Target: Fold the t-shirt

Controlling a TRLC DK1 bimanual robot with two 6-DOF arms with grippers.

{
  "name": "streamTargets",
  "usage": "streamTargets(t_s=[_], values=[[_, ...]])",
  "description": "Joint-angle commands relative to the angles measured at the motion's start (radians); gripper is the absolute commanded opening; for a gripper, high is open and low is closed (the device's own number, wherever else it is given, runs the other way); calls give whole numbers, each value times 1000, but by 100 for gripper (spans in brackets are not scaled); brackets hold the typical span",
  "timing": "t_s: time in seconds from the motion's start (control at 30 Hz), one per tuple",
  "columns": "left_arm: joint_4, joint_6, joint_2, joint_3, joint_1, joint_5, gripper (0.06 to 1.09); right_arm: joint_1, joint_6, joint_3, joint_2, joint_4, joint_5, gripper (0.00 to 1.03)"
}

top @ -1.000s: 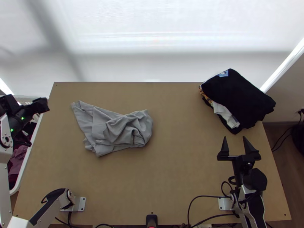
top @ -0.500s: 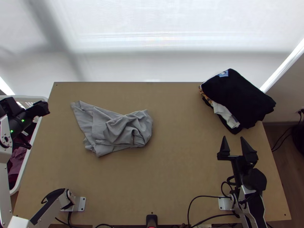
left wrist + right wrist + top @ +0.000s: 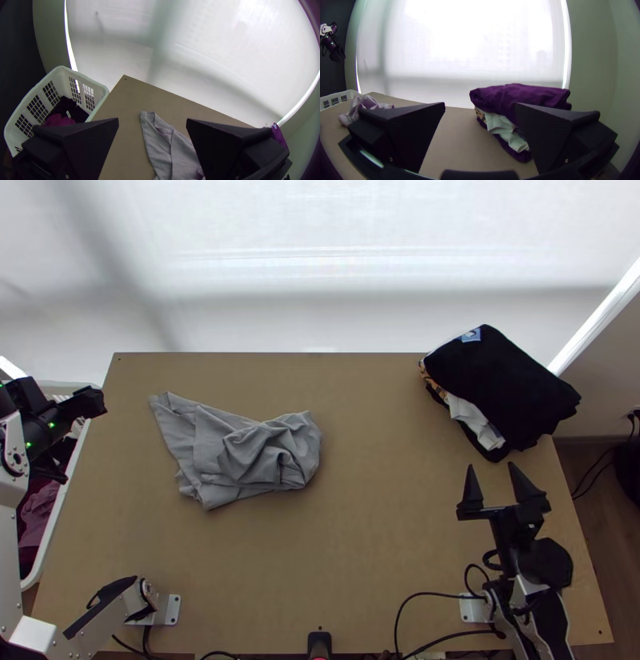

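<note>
T-shirt (image 3: pixel 240 456) bunched between high left end effector (image 3: pixel 97 401) and low right end effector (image 3: pixel 491 466) (both spread)

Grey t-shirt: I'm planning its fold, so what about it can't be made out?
Grey t-shirt, top view: collar and sleeves, lost among bunched folds; underside, hidden by the cloth itself.
Left wrist view: part, cut off by the bottom edge and behind the left pincer.
Right wrist view: part, behind the right pincer.

On my wooden table (image 3: pixel 376 564), the grey t-shirt (image 3: pixel 240 452) lies bunched at ten o'clock, stacked folded clothes (image 3: pixel 504 388) at two.
</note>
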Motion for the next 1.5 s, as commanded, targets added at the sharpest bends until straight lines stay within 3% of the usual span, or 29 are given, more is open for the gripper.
streamTargets(t_s=[0.0,0.3,0.6,1.07,1.13,1.23,1.37,1.47], values=[[45,21,4,-24,-2,0,104,38,-77,120,104,1,-6,98],[83,11,0,-56,-8,8,104,201,-122,490,548,-14,-6,98],[109,20,-37,-104,-5,8,104,469,-100,867,975,-152,42,98],[126,26,-131,-194,24,8,104,621,125,1267,1515,-329,36,97],[128,27,-142,-204,24,6,104,622,185,1359,1596,-387,27,97],[128,27,-152,-211,26,6,104,622,285,1514,1719,-513,-18,89],[128,27,-160,-219,27,6,104,635,362,1658,1835,-577,-56,88],[128,27,-162,-222,30,6,104,638,446,1875,1960,-728,-79,88]])
